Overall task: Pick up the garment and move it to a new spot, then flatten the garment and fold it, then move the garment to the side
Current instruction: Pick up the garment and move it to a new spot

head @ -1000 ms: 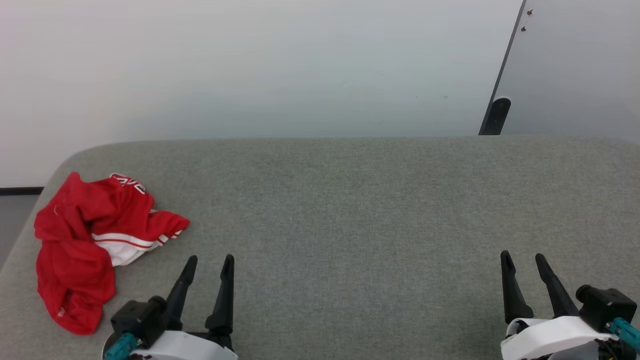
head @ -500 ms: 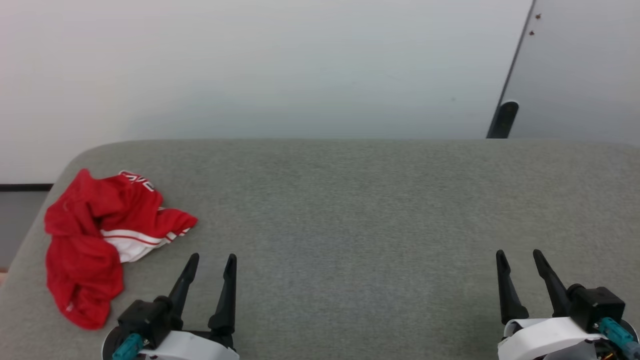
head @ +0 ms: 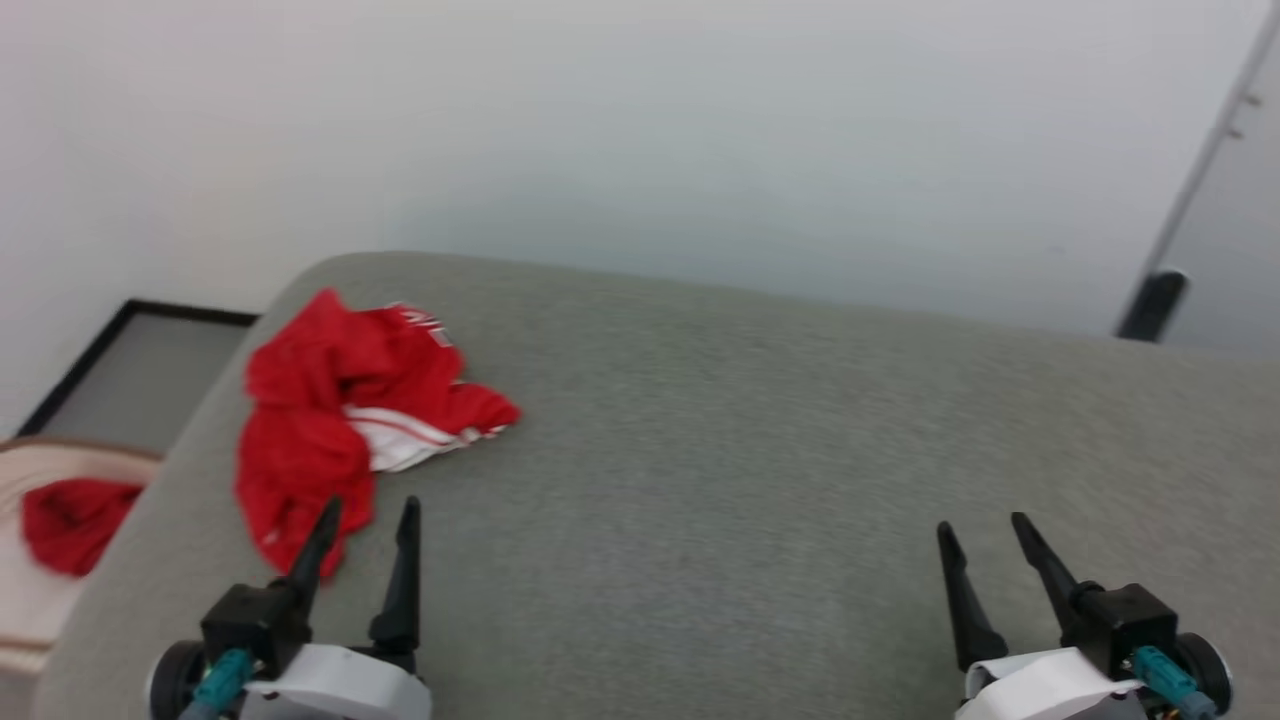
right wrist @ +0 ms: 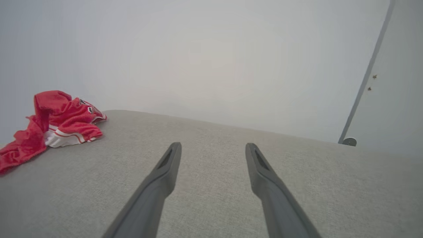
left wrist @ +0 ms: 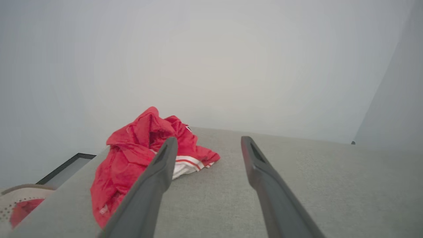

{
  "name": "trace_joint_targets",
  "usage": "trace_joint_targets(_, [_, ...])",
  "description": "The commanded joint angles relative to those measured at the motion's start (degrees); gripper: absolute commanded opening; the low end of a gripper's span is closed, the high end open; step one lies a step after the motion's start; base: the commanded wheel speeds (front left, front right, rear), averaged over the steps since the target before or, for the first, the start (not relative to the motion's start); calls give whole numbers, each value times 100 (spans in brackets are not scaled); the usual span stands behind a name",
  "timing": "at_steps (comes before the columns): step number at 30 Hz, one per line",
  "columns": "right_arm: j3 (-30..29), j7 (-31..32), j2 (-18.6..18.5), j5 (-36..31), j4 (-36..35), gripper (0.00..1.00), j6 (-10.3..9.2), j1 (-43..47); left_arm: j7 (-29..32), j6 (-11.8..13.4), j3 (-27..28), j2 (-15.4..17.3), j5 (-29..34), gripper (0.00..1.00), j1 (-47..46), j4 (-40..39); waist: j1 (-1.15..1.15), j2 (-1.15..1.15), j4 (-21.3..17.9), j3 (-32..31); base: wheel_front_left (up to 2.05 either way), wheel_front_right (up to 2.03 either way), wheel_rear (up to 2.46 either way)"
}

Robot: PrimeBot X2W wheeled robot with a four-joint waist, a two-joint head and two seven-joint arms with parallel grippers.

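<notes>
The garment (head: 340, 420): a crumpled red jersey with a white, red-striped panel showing, heaped near the far left corner of the grey woven bench (head: 750, 480).

Head view: the garment lies ahead of my left jaws and slightly to their left. Its long axis runs near-to-far along the bench's left edge. The left fingers (head: 403, 570) are spread wide with nothing between them. One tip overlaps the cloth's near end in the picture, but I cannot tell if it touches. My right jaws are equally wide and empty, well apart from the cloth, so the left arm is clearly nearer. A cream basket (head: 30, 600) holding another red cloth (head: 65, 510) sits off the bench's left end. I judge it is not my target.

Left wrist view: the garment is ahead-left, partly behind one finger. The fabric is thin and limp, in soft folds with no firm edge.

Right wrist view: the garment is at the far left, with grey weave under the right fingers (right wrist: 264, 185).
</notes>
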Motion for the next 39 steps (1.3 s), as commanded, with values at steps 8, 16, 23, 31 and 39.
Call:
trace_joint_targets(8, [307, -33, 1, 164, 106, 100, 1, -121, -19, 87, 200, 36, 51, 100, 68, 0, 0, 0, 1182, -193, 0, 0, 0])
trace_joint_targets(16, [340, -27, -3, 85, 149, 100, 1, -214, 408, -11, 95, 106, -378, 100, -470, 310, 0, 0, 1306, -1, 0, 0, 0])
trace_joint_targets(23, [327, 182, -4, -291, -128, 100, 1, -583, 1862, -57, 3, 678, -1321, 100, -1860, 617, 0, 0, 972, 751, 0, 0, 0])
trace_joint_targets(31, [306, 416, -4, -609, -603, 100, 0, -938, 3370, -64, -115, 1398, -2217, 100, -3303, 1204, 0, 0, 540, 1619, 0, 0, 0])
trace_joint_targets(39, [319, 748, -158, -763, -1256, 100, 0, -1172, 4696, -65, -201, 1676, -2710, 100, -4503, 2333, 0, 0, 215, 2492, 0, 0, 0])
